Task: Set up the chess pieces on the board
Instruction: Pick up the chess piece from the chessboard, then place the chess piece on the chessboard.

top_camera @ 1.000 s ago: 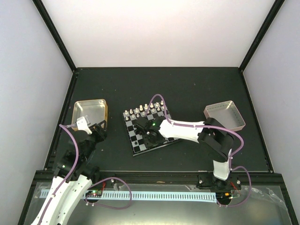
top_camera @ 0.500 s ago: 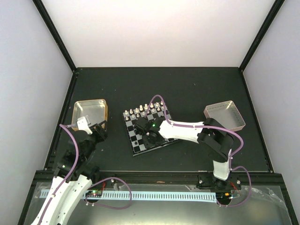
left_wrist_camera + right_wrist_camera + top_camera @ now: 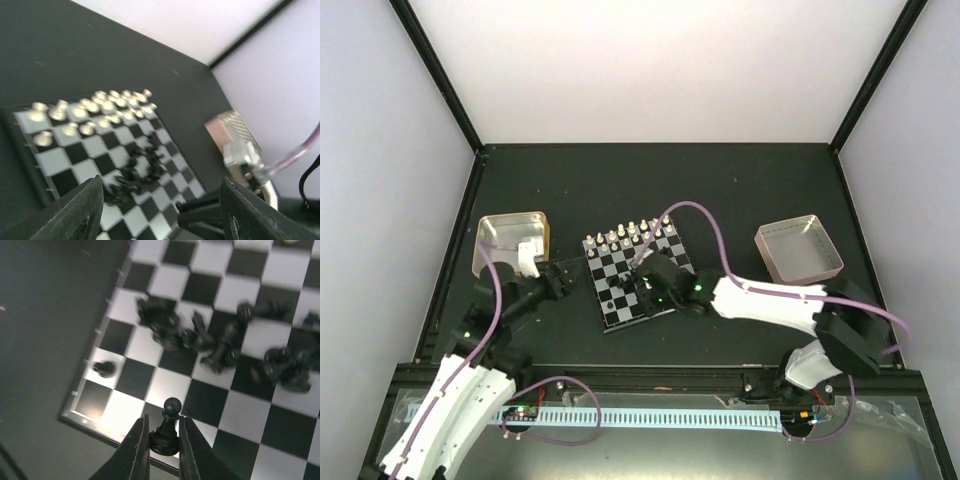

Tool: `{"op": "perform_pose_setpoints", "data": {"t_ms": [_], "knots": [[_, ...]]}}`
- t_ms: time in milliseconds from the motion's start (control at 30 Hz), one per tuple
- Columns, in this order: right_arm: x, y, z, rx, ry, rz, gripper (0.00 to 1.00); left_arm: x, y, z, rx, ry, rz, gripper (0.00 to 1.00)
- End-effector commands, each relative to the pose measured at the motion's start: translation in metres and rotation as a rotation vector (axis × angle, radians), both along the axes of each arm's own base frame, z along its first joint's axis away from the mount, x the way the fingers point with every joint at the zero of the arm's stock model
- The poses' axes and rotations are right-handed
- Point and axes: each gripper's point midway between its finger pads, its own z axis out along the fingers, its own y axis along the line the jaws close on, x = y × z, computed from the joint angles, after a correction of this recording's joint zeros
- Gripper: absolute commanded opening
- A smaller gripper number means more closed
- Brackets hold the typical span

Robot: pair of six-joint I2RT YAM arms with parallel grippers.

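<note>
One black pawn (image 3: pixel 166 427) is pinched upright in the right arm's fingers (image 3: pixel 136 450) close to the board's (image 3: pixel 165 385) near left corner, presumably bound for its home square, while the other black pieces (image 3: pixel 220 347) lie heaped mid-board and the left fingers (image 3: pixel 77 215) gape wide, empty.

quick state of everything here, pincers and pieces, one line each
left pincer: open, holding nothing
right pincer: shut on held pawn
held pawn: upright, gripped over the board
black heap: toppled, piled mid-board
lone pawn: standing by board edge
white pieces: upright, two far rows
</note>
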Motion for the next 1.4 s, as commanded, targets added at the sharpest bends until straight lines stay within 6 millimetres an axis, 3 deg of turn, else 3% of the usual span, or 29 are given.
{"op": "perform_pose_setpoints", "data": {"t_ms": [0, 133, 367, 567, 933, 1167, 1367], "knots": [[0.012, 0.036, 0.084, 0.331, -0.353, 0.195, 0.08, -0.021, -0.056, 0.024, -0.123, -0.005, -0.366, 0.65], [0.005, 0.041, 0.112, 0.393, -0.469, 0.299, 0.07, -0.036, -0.082, 0.029, -0.188, 0.106, -0.577, 0.64], [-0.010, 0.043, 0.125, 0.455, -0.573, 0.427, 0.05, -0.050, -0.102, 0.025, -0.273, 0.248, -0.775, 0.56], [-0.020, 0.045, 0.130, 0.483, -0.601, 0.501, 0.05, -0.051, -0.105, 0.013, -0.271, 0.300, -0.791, 0.46], [-0.030, 0.046, 0.128, 0.478, -0.633, 0.591, 0.04, -0.037, -0.107, -0.005, -0.259, 0.367, -0.741, 0.42], [-0.037, 0.048, 0.126, 0.479, -0.638, 0.639, 0.03, -0.032, -0.106, -0.012, -0.231, 0.381, -0.722, 0.30], [-0.036, 0.047, 0.124, 0.473, -0.631, 0.638, 0.03, -0.033, -0.106, -0.013, -0.227, 0.378, -0.732, 0.14]]}}
